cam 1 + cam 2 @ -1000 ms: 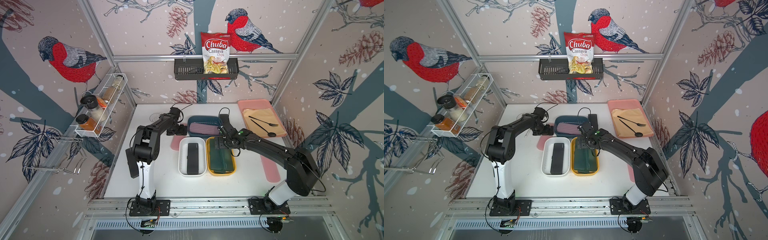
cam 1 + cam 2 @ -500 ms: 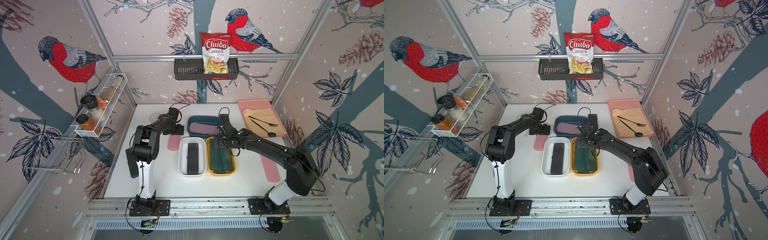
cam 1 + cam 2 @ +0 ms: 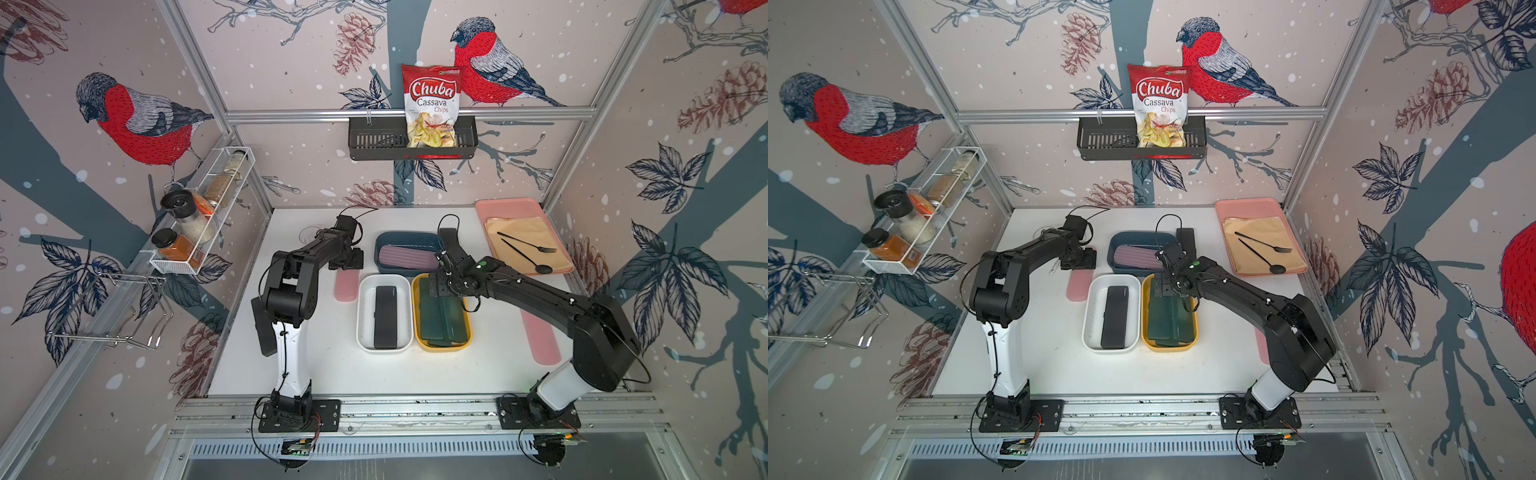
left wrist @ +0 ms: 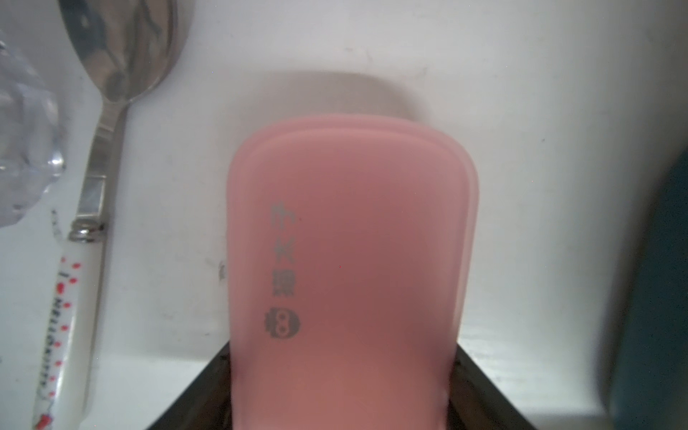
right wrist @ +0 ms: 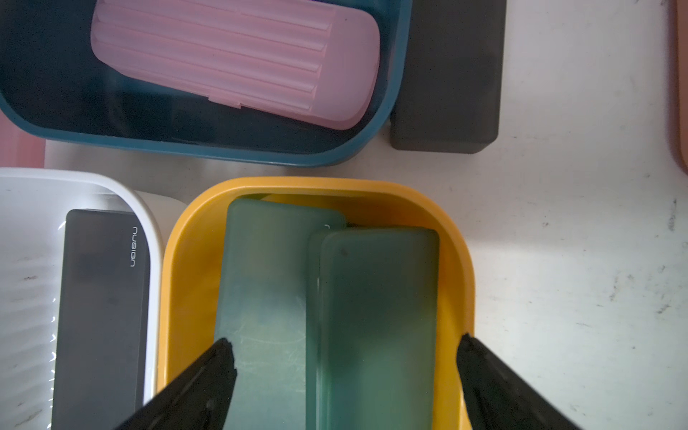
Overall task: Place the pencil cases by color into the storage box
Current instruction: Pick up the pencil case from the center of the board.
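Observation:
My left gripper [image 4: 341, 357] is shut on the end of a pink pencil case [image 4: 353, 242] that lies on the table left of the tubs, seen in both top views [image 3: 347, 286] [image 3: 1078, 286]. My right gripper [image 5: 344, 340] hangs open over the yellow tub [image 5: 316, 186], which holds dark green cases [image 5: 376, 298]. The white tub [image 3: 363, 316] holds a black case [image 3: 386, 316]. In the blue tub [image 3: 409, 239] lies a ribbed pink case [image 3: 405, 257]. A black case [image 3: 449, 239] lies on the table beside the blue tub. Another pink case [image 3: 540, 338] lies at the right under my right arm.
A metal spoon [image 4: 111, 56] with a white dotted handle and a clear glass [image 4: 22, 130] lie close beside the held case. A pink tray [image 3: 523, 208] with a napkin, black fork and spoon stands at the back right. A spice rack [image 3: 199, 216] hangs on the left wall.
My left gripper's jaws have closed onto the pink case. The right arm has stayed over the yellow tub.

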`<action>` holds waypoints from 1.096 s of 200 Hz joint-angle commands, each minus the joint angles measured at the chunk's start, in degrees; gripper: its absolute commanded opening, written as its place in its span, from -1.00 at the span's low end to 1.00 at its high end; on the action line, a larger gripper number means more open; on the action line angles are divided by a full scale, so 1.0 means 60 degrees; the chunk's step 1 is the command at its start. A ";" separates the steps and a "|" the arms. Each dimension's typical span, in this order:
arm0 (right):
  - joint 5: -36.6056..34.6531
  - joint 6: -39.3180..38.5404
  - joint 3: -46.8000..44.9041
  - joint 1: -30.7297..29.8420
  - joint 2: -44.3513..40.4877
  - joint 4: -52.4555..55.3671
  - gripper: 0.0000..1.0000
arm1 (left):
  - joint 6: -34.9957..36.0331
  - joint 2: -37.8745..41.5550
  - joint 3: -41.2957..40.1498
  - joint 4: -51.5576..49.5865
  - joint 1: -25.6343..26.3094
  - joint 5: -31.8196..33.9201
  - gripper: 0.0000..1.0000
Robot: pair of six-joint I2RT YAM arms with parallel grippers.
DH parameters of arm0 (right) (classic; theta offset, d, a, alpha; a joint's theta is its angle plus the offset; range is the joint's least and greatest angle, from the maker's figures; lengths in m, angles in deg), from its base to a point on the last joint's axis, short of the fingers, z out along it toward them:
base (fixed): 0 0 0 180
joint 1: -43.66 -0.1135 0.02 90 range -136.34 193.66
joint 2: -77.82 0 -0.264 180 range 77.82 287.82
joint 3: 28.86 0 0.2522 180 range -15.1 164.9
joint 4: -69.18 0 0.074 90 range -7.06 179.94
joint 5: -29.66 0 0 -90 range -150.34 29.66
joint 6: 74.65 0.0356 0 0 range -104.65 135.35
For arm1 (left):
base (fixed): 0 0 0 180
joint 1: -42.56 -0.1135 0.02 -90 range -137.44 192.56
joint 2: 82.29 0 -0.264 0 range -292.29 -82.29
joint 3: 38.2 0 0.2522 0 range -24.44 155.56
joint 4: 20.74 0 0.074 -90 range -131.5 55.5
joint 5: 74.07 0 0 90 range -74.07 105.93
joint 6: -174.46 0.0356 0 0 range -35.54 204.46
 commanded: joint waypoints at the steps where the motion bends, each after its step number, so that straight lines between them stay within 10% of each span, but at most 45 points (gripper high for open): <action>1: -0.0049 -0.0167 0.0017 0.0023 -0.0115 -0.0169 0.93 | -0.0156 -0.0073 -0.0094 -0.1031 -0.0075 0.0124 0.32; 124: 0.0054 -0.0167 -0.0258 0.0329 -0.0684 -0.0605 0.93 | 0.0846 0.1667 0.1710 -0.1542 -0.0075 0.0626 0.38; 219: 0.0220 0.0076 -0.0457 0.0914 -0.1195 -0.1185 0.92 | 0.3781 0.2611 0.1831 0.0491 -0.0002 -0.2678 0.39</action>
